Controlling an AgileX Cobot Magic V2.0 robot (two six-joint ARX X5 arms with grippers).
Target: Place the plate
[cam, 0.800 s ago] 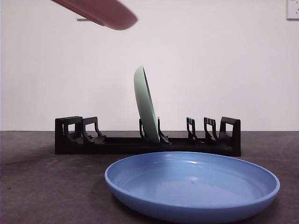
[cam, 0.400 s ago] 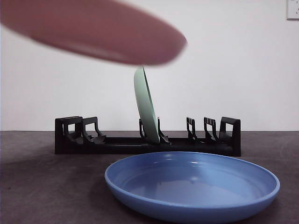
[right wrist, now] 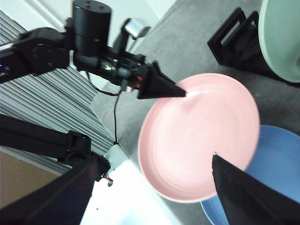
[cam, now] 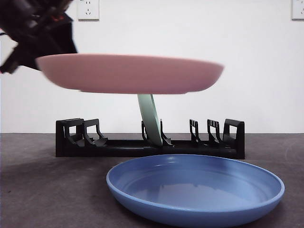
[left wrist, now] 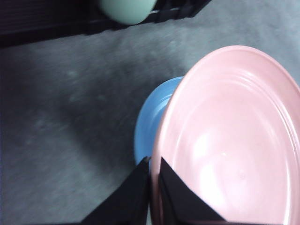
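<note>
Pink plate (cam: 128, 73) hangs level in the air above the blue plate (cam: 194, 190) on the near bench (cam: 42, 190), its left rim clamped by the left gripper (left wrist: 154, 164). Farther back, the black rack (cam: 152, 142) holds a green plate (cam: 151, 118) upright. The right gripper (right wrist: 150, 187) is spread wide, holding nothing.

Pink plate (cam: 130, 73) lower, levelled, farther across.

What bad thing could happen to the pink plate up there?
1. The left claw pinches the pink plate only at one edge, so the plate might tip or slip out.
2. It hangs right above the blue plate, so a drop could bang the two together.
3. The green plate stands in the rack just behind, and the pink one could bump it going down.
</note>
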